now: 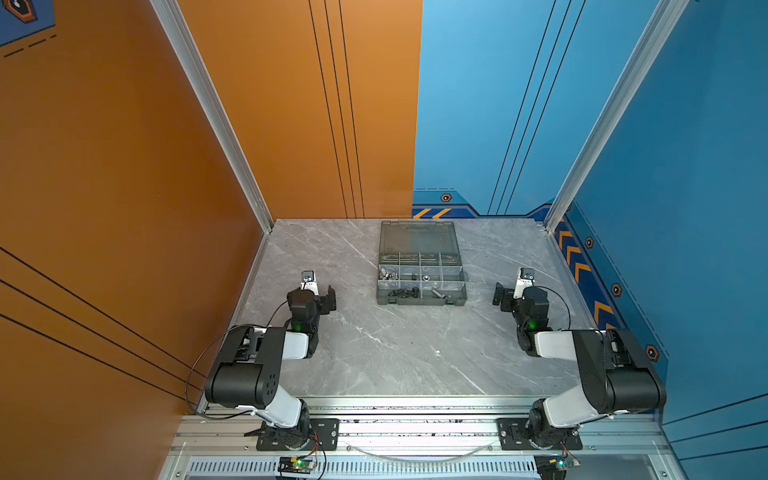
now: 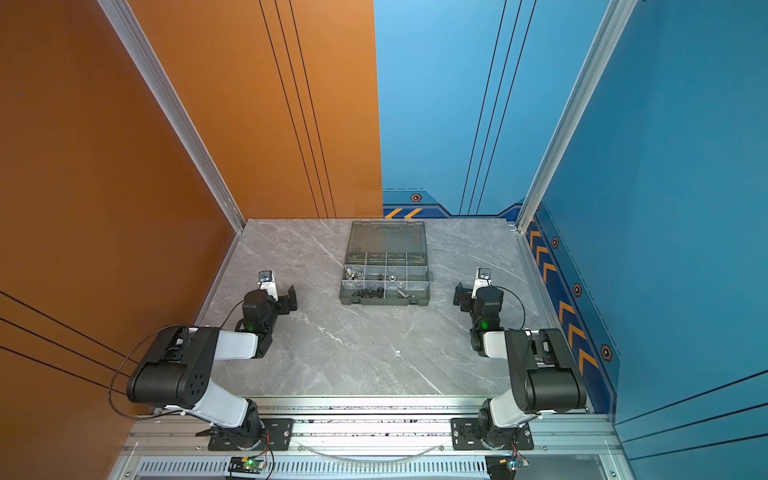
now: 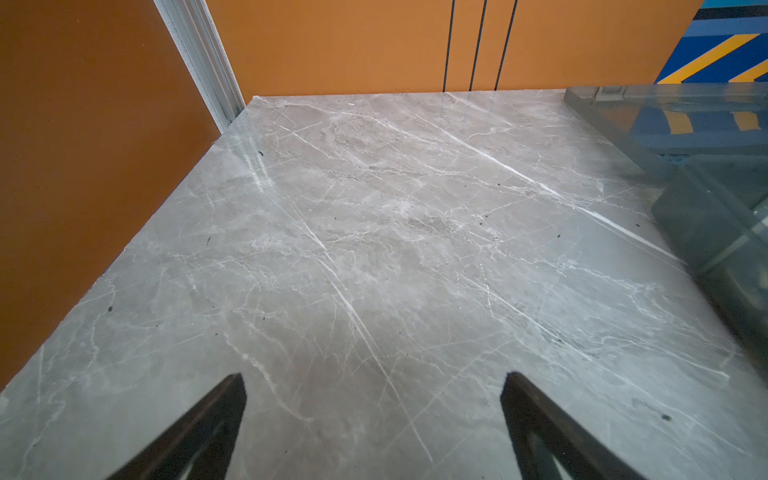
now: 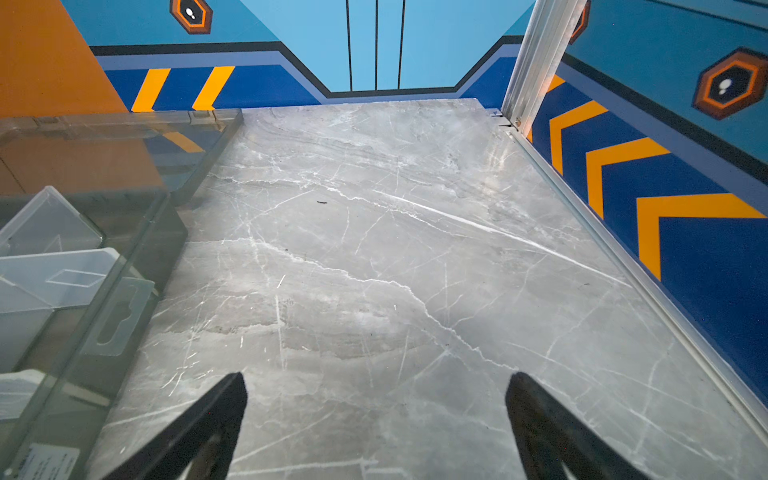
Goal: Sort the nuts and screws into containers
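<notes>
Organiser case (image 1: 422,302): dark grey, on the table toward the back, about midway between the side walls. Its smoky lid (image 1: 419,237) is open and lies flat behind it, toward the back wall. The compartments (image 1: 451,272) sit in three rows, split by translucent dividers.

- Front row: black screws (image 1: 402,293) cluster in the left part; one silver screw (image 1: 437,293) lies further right.
- Middle row: silver wing nuts (image 1: 388,274) at the left end. One round silver nut (image 1: 426,277) near the centre. A small dark piece beside it is too small to identify.
- Back row: contents cannot be made out in either top view.

Left gripper (image 3: 376,378): jaws spread wide, nothing between them, only bare table below. It hovers to the left of the case, apart from it.

Right gripper (image 4: 378,376): jaws likewise wide apart and holding nothing. It hovers to the right of the case, apart from it.

Surface: grey marble-pattern table (image 1: 395,357) with white veins and a few dark specks. No loose hardware shows on it.

Room: orange wall (image 1: 124,166) on the left and part of the back. Blue wall (image 1: 685,166) on the right, with orange chevrons along its base. Aluminium posts (image 1: 216,116) stand at the back corners.
</notes>
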Controlling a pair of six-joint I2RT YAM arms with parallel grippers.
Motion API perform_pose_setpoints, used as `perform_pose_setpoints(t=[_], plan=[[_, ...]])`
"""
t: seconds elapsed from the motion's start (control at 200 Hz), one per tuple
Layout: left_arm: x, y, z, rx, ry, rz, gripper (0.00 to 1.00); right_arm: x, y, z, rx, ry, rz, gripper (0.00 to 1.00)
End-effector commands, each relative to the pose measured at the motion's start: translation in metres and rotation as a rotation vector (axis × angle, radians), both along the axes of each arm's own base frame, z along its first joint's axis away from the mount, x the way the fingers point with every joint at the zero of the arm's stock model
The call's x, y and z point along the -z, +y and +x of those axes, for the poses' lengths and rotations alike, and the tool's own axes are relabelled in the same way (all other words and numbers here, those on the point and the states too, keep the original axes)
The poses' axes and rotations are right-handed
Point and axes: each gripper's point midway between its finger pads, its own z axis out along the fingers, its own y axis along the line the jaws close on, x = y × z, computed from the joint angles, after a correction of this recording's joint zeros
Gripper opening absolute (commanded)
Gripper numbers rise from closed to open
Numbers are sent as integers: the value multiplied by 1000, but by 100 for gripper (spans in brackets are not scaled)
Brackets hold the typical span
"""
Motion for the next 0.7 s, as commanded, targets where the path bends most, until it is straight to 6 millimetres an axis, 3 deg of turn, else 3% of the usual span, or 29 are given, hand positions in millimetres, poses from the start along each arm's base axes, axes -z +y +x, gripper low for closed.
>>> perform_pose_setpoints(t=[0.0, 0.696], plan=[[-4, 2, 2, -8, -13, 21, 98, 1, -2, -1, 17, -6, -12, 100], [-3, 3, 2, -3, -13, 14, 98, 2, -2, -1, 10, -2, 0, 100]])
